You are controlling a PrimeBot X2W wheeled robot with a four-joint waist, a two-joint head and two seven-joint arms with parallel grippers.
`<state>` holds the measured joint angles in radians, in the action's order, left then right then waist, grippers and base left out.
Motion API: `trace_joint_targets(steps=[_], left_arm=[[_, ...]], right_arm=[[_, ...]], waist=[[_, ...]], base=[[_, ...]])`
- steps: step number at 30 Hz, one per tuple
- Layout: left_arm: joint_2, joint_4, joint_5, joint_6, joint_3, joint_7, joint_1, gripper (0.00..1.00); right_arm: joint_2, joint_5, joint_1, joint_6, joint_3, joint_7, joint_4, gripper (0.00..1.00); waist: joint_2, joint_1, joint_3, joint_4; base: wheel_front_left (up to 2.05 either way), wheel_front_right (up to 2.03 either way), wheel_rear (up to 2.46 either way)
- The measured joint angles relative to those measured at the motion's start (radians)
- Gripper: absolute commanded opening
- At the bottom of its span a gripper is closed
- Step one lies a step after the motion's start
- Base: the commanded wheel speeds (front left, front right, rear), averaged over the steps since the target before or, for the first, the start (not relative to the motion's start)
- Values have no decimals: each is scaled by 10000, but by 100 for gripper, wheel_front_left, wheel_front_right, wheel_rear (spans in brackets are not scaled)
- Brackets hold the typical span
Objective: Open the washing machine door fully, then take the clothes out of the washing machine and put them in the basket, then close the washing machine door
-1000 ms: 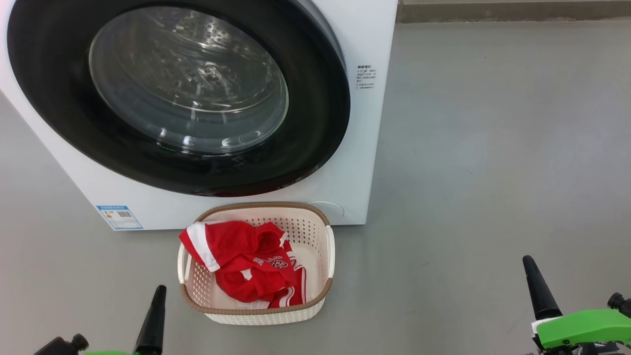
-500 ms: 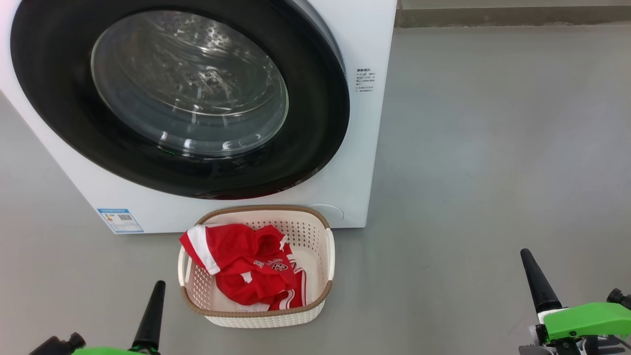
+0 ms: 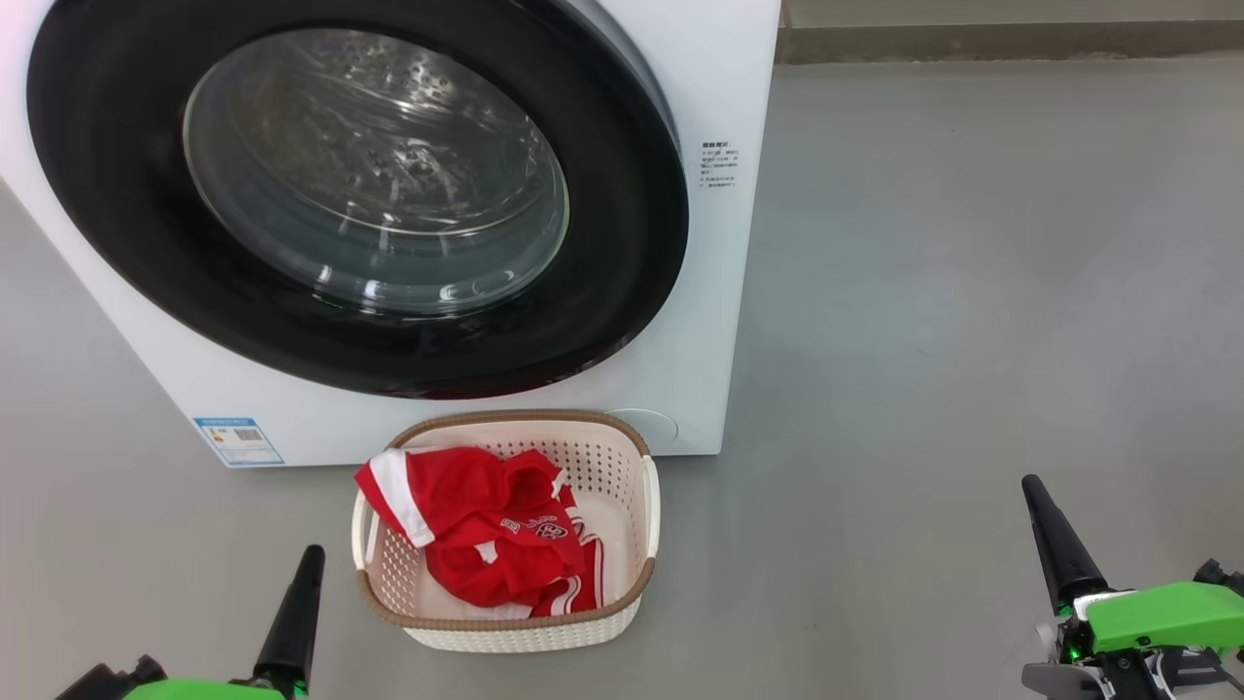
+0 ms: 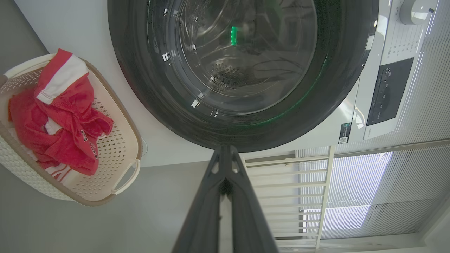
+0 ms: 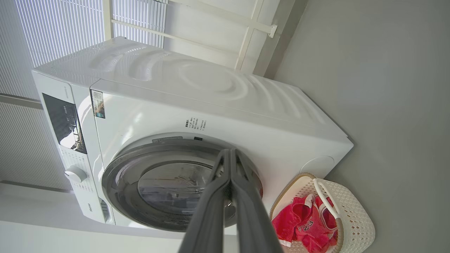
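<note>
2 grippers sit low in my head view, and both are clenched on nothing. The left gripper [image 3: 311, 559] is at the lower left and the right gripper [image 3: 1032, 491] at the lower right. Each has its dark fingers pressed together into 1 point aimed up the frame. Both hang over the grey floor [image 3: 972, 292], well apart from the laundry.

I see the washing machine door [image 3: 622, 292] lying shut against the front of the washing machine [image 3: 724, 243]. Through its bulging glass I can make out the perforated steel drum. A small blue label [image 3: 238, 440] sits low on the white front, at the left.

The basket [image 3: 525, 632] stands on the floor just in front of the machine, below the door's lower edge and to the right of the label. The clothes [image 3: 476, 525] lie inside it as 1 red heap crowded toward its left side. A white-striped edge is draped over the left rim, and white lettering faces up. Some of the cream base shows bare on the basket's right side.

My left wrist view looks along closed fingers whose tips line up with the door's black ring, and the basket is off to that view's left. My right wrist view shows its own fingers closed too, with their tips in line with the edge of the door. The dark control panel [image 5: 65, 123] and a dial [image 5: 75, 174] sit on the machine's front.
</note>
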<state>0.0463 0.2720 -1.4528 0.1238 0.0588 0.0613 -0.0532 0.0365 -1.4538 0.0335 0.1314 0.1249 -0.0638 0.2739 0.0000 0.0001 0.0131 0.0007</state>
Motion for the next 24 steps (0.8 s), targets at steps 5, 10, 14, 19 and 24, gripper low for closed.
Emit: trace_joint_targets(steps=[5, 10, 14, 19, 24], left_arm=[[-2, -6, -514, 0, 33, 134, -96, 0], [-4, -6, -1022, 0, 63, 267, -126, 0], [-6, -6, -1471, 0, 92, 359, -126, 0], [-8, -8, -1519, 0, 105, 422, -128, 0], [-8, -8, -1519, 0, 109, 441, -128, 0]], right_arm=[[0, -533, 113, -2, 12, -171, 2, 0], [2, -1037, 198, -2, 21, -309, -2, 0], [2, -1323, 264, -2, 29, -433, -2, 0], [4, -1551, 314, -2, 35, -435, -4, 0], [4, -1551, 314, -2, 38, -435, -4, 0]], waist=[[0, 0, -36, -2], [0, 0, -72, -5], [0, 0, -100, -7], [0, 0, -101, -7], [0, 0, -101, -7]], base=[[0, 0, 0], [0, 0, 0], [0, 0, 0], [0, 0, 0], [0, 0, 0]])
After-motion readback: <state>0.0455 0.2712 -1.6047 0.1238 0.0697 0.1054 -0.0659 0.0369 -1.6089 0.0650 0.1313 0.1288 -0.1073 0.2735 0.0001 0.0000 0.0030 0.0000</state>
